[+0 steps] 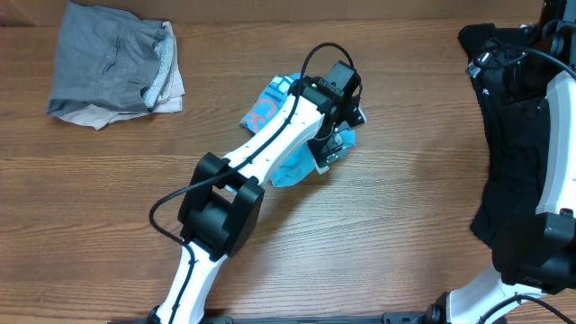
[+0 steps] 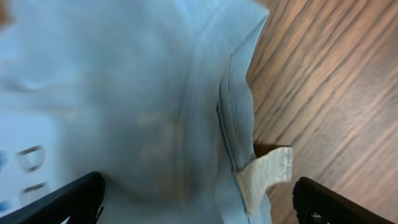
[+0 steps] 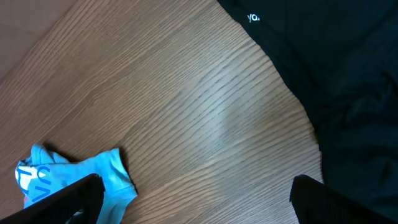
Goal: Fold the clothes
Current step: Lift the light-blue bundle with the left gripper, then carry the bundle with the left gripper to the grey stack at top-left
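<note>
Left gripper [image 2: 199, 202] and right gripper [image 3: 193, 202] both stand wide open.
The left arm [image 1: 270, 144] stretches forward and to the right, wrist tipped downward, fingers [image 2: 74, 198] spread far apart. The right arm [image 1: 562, 144] runs along the right edge, its fingers [image 3: 339, 199] equally spread.

You can read only one scrap of print. In the upper middle of the right wrist view, small white letters [image 3: 252, 17] on the black garment [image 3: 348, 93] look like "ya." or "yo.".

At that view's lower left, the light blue T-shirt [image 3: 102, 180] carries blue lettering [image 3: 31, 180] cut off by the frame edge, which you cannot read.

In the overhead view, near the centre of the frame, its red and white lettering [image 1: 264, 108] is too small to make out.
</note>
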